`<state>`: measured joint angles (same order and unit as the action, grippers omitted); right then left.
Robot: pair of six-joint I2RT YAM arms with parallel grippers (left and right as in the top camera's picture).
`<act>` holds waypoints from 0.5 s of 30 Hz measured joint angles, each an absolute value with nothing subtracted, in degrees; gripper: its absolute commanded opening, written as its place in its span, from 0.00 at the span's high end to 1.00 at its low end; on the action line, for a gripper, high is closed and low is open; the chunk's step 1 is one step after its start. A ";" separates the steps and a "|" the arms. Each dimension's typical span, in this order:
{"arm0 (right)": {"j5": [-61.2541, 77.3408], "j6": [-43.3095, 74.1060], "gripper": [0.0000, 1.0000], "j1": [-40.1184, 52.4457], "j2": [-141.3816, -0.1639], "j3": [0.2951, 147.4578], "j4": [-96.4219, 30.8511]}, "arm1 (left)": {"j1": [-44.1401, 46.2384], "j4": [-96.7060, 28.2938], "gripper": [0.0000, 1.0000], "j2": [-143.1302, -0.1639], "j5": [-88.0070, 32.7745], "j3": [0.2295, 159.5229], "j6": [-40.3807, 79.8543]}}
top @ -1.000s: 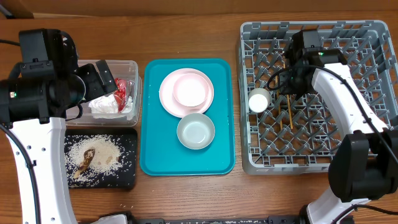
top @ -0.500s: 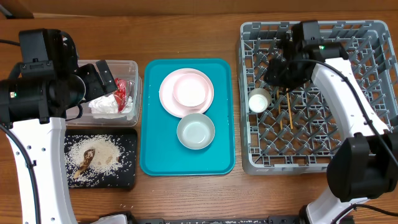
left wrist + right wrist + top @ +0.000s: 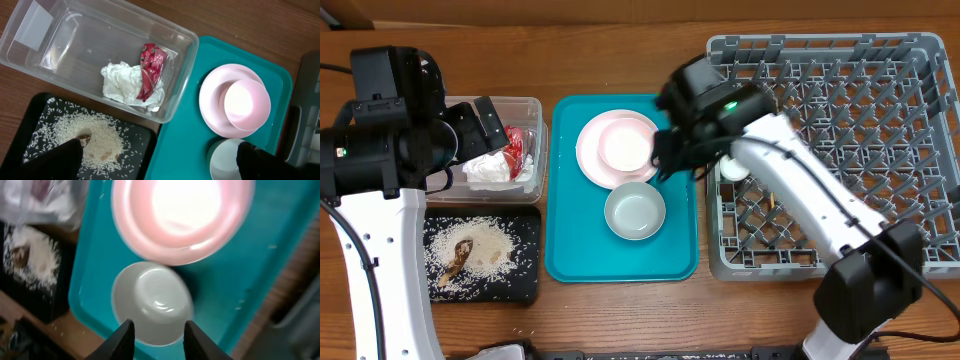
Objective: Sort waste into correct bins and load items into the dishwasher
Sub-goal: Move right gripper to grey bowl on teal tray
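Note:
My right gripper (image 3: 665, 160) hangs over the teal tray, open and empty, its fingertips (image 3: 125, 337) framing the pale grey-green bowl (image 3: 152, 302) (image 3: 635, 210) below. The pink bowl (image 3: 625, 145) sits in the pink plate (image 3: 588, 150) just behind it. My left gripper (image 3: 157, 162) stands wide open above the clear tub (image 3: 525, 105), which holds the white napkin (image 3: 125, 85) and the red wrapper (image 3: 150, 70). Rice and brown scraps (image 3: 470, 250) lie on the black tray (image 3: 525, 285). The white cup (image 3: 732, 170) lies in the grey dish rack (image 3: 880, 130), partly under my right arm. That arm covers the chopsticks.
The teal tray (image 3: 675, 250) lies between the two bins and the rack. My right arm stretches across the rack's left wall. Bare wooden table runs along the front and back.
My right arm has swung left from the rack to above the teal tray, and its jaws have widened a little. The left arm has not moved.

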<state>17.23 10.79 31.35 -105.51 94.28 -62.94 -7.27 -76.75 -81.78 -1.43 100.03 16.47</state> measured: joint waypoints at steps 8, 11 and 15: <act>9.32 16.45 0.66 42.57 -105.51 88.73 -57.63 | -7.27 -76.75 0.00 -81.78 -1.43 100.03 16.47; 7.75 17.19 0.66 45.28 -105.51 85.95 -52.51 | -7.27 -76.75 0.00 -81.78 -1.43 100.03 16.47; 6.28 17.85 0.67 47.53 -105.51 82.54 -46.24 | -7.27 -76.75 0.00 -81.78 -1.43 100.03 16.47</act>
<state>6.28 17.85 47.53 -105.51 82.54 -46.24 -7.27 -76.75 -81.78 -1.43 100.03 16.47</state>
